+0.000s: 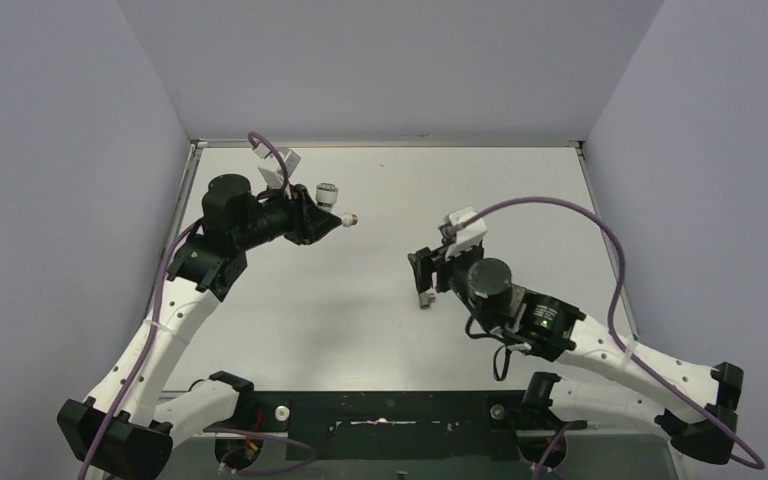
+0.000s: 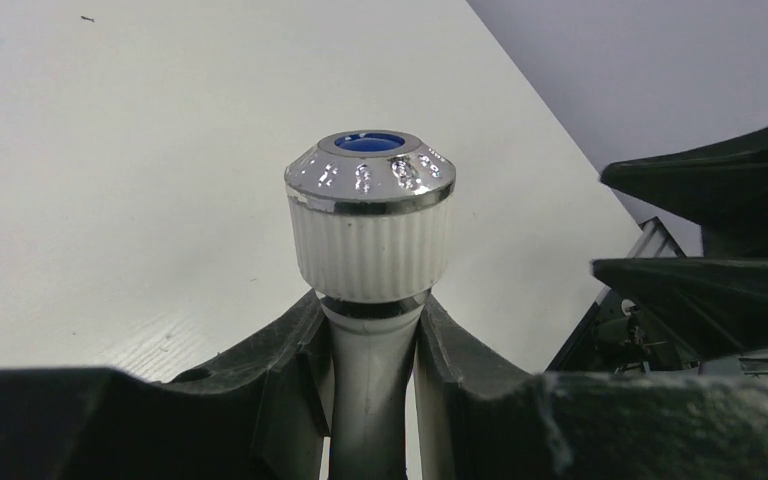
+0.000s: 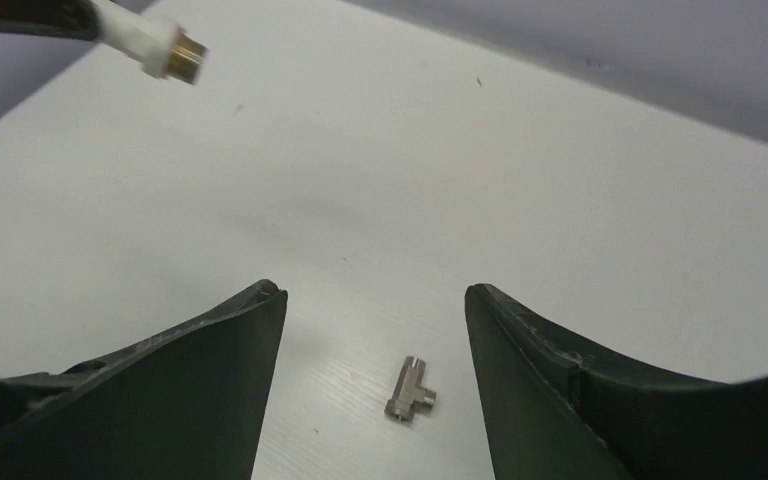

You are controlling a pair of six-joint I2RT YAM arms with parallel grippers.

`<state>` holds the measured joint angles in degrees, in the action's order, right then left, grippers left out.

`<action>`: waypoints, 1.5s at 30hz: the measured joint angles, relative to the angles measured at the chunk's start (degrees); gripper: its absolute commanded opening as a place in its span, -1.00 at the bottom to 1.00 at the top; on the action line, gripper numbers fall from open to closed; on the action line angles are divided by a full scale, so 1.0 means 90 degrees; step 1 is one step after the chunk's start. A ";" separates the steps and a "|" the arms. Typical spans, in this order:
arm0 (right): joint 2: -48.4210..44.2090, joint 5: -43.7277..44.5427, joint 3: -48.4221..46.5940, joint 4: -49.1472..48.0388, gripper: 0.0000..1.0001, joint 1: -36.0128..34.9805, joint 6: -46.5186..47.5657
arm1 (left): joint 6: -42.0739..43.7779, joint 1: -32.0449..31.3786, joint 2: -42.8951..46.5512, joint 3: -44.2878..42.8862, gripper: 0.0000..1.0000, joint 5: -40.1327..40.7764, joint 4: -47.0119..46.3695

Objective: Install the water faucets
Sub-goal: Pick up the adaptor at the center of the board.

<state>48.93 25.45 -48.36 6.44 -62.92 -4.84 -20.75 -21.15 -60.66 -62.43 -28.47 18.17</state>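
My left gripper (image 1: 332, 217) is shut on the white body of the water faucet (image 1: 327, 191), held above the far left of the table. In the left wrist view the fingers (image 2: 290, 350) clamp the stem just under the ribbed white knob (image 2: 370, 230), which has a chrome cap and a blue dot. The faucet's brass threaded end (image 3: 182, 55) shows at the top left of the right wrist view. A small grey metal tee fitting (image 3: 410, 389) lies flat on the table. My right gripper (image 3: 375, 295) stands open above it, apart from it.
The white table (image 1: 380, 330) is walled on the left, back and right. A black mounting rail (image 1: 380, 425) with both arm bases runs along the near edge. Purple cables (image 1: 600, 225) loop over the arms.
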 measured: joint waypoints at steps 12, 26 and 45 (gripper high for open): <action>0.2992 -0.1719 -0.0563 0.2572 0.42 0.2790 -0.2205 | 0.0049 -0.0002 0.0228 0.0032 -1.00 0.0248 0.0228; 0.5838 -0.3543 -0.2336 0.3502 0.08 0.3109 -0.1375 | 0.0044 0.0000 0.0461 0.0124 -1.00 0.0265 0.0347; 0.6698 -0.3793 -0.3014 0.4231 -0.09 0.3111 -0.1064 | 0.0049 0.0000 0.0559 0.0175 -1.00 0.0306 0.0432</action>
<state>109.21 -8.69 -75.48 44.51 -34.92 -14.41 -20.32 -21.15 -55.64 -60.86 -25.71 22.06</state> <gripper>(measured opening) 0.455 0.280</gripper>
